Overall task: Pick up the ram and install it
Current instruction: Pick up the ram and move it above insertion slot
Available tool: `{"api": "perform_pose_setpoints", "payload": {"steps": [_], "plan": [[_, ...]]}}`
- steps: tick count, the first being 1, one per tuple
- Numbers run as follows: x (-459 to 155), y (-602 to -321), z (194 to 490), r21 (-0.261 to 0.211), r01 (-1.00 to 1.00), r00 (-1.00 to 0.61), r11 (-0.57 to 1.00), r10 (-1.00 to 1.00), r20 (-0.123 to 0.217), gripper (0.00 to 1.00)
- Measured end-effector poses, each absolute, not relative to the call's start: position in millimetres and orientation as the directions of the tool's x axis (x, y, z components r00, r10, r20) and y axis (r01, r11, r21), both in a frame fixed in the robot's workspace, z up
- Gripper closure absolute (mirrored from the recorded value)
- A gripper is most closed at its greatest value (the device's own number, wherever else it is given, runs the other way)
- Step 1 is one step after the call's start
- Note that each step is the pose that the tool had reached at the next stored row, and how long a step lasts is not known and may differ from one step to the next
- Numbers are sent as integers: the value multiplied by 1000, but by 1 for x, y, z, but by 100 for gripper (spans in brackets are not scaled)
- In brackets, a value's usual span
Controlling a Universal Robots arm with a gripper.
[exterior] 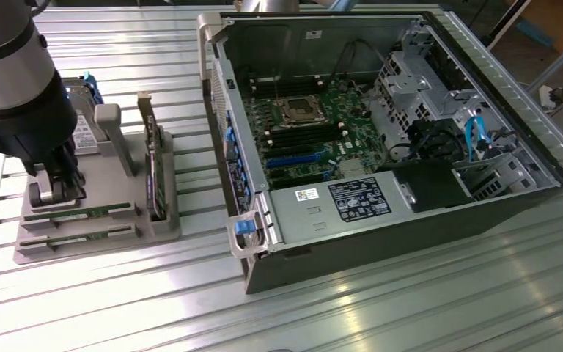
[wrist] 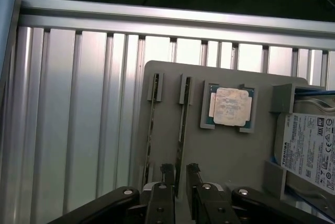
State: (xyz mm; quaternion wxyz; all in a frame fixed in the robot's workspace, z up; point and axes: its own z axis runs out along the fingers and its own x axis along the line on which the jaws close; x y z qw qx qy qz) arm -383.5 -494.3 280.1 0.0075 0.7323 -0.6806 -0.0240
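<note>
The robot arm's black two-fingered gripper point(wrist: 180, 176) is seen lowered over a flat grey plastic parts holder point(wrist: 172, 77) on the ribbed aluminium table point(wrist: 78, 103). Its jaws are set part open and placed either side of the ram point(wrist: 181, 130), a long, thin green circuit-board stick stood on edge in a slot so that both faces can be reached. Contact is apparently not yet made, though the gap is hard to judge. A second green stick point(wrist: 151, 130) is kept in the neighbouring slot, and a square silver processor chip point(wrist: 229, 106) and a labelled silver hard drive point(wrist: 309, 148) are seated in recesses beside it. The open dark computer case point(exterior: 380, 253) is laid on its side well apart, so that its green motherboard point(exterior: 345, 95) is left exposed from above.
</note>
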Motion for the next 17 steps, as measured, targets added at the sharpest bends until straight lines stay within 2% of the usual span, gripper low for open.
{"api": "perform_pose_setpoints", "payload": {"steps": [17], "plan": [[-384, -502, 256, 44, -996, 73, -74, -997, -25, 76]]}}
